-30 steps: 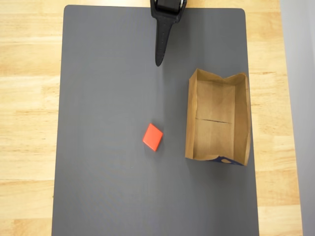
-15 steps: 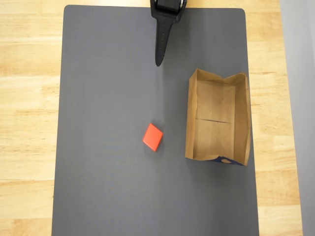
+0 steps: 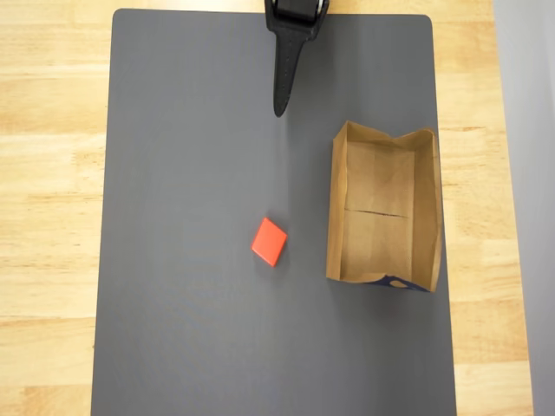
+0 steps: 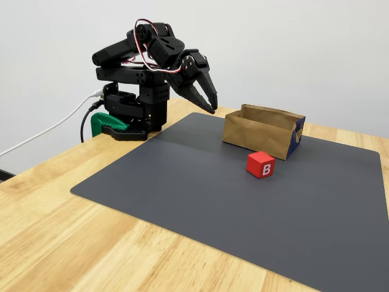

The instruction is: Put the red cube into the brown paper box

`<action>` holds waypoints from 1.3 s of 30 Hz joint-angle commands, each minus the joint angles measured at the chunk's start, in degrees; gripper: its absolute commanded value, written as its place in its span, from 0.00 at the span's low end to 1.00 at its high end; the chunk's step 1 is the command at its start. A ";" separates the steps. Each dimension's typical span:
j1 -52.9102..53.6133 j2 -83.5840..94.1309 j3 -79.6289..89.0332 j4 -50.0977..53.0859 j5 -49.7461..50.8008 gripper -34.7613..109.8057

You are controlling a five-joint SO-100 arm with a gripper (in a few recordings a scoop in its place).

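Wooden table (image 3: 52,173) is carrying a dark grey mat (image 3: 191,329) that is covering most of its top in the overhead view. Standing at the mat's 12 o'clock edge in that view, the black arm (image 4: 140,85) is folded over its base, which a green clamp (image 4: 100,125) is fixing to the table in the fixed view. Its gripper (image 3: 279,102) is hanging above the mat, pointing toward 6 o'clock in the overhead view, with the fingers lying together, closed and gripping nothing; the fixed view (image 4: 211,108) is showing the tips raised clear of the surface.

At about 3 o'clock from the mat's centre, the brown paper box (image 3: 340,208) is sitting open-topped, its long side running from 12 to 6 o'clock, with a fold line crossing its floor and a blue printed bit at its 6 o'clock end.

At roughly 9 o'clock from the box, near it but apart, the red cube (image 3: 270,241) is resting on the mat, turned corner-on, well apart from the gripper. In the fixed view the cube (image 4: 260,164) is showing a white letter B on one side.
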State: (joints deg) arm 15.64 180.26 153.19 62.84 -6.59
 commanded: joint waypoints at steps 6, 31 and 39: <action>0.35 -0.26 -0.09 0.26 -0.62 0.24; 1.14 -0.26 -0.09 0.26 0.35 0.24; 1.49 -0.26 -0.09 0.26 0.70 0.24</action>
State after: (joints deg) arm 16.52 180.26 153.19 62.84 -5.10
